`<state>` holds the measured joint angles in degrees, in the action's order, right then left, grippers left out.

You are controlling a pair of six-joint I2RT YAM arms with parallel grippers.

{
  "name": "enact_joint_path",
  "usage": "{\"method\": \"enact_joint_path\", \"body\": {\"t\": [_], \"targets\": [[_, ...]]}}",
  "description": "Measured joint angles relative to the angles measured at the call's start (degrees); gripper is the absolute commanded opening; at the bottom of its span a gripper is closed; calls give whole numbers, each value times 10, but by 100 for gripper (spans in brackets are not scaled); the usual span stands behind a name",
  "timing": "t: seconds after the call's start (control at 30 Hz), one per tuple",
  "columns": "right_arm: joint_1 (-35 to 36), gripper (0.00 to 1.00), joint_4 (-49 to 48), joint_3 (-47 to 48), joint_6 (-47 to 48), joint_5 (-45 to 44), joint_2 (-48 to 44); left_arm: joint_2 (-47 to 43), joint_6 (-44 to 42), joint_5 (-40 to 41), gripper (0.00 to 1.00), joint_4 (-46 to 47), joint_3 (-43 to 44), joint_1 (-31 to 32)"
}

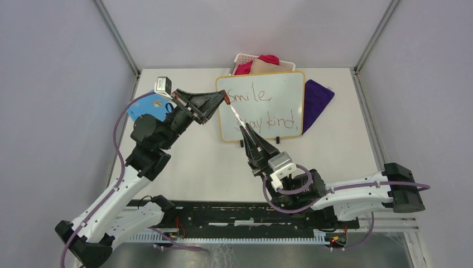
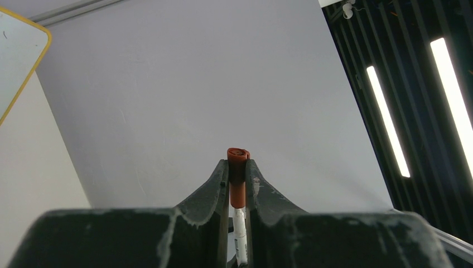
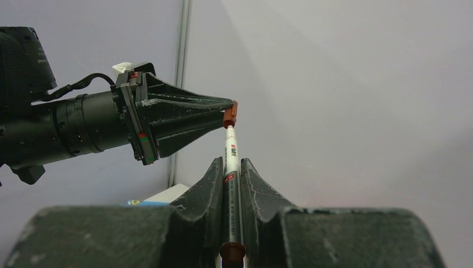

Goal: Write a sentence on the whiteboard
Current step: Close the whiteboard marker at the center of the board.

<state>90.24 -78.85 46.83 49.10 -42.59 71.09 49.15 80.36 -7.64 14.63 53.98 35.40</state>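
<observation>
Pinching red cap (image 2: 238,187) in left gripper (image 1: 224,101), marker (image 3: 231,146) barrel in right gripper (image 3: 231,167), over left edge of whiteboard (image 1: 295,89); sentence (image 1: 252,96) looks complete. Risking jam from misaligned push, barrel slip, smear on words if dropped.

Your table (image 1: 184,167) is a plain white top, and you've got four things sitting on it. The whiteboard (image 1: 262,111) stands on little black feet around the middle of the far edge. Right behind it there's a white basket (image 1: 241,58) with red and tan fabric inside. A purple cloth (image 1: 316,100) lies toward the far right corner, just beside the whiteboard's rim. A blue board (image 1: 146,106) sits near the far left corner, partly hidden.
</observation>
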Motion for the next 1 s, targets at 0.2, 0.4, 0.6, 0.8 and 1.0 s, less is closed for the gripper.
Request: {"method": "enact_joint_path", "body": {"t": [0.2,0.4,0.6,0.8,1.0], "targets": [[0,0,0,0,0,0,3,0,0,0,2,0,0,1],[-1,0,-6,4,2,-1,6,0,-1,0,2,0,0,5],[-3,0,-10,7,2,-2,10,-1,-2,0,2,0,0,5],[-8,0,-12,8,2,-2,15,-1,-7,-1,2,0,0,7],[-18,0,-13,14,0,-1,27,-1,-16,-1,2,-10,0,12]]}}
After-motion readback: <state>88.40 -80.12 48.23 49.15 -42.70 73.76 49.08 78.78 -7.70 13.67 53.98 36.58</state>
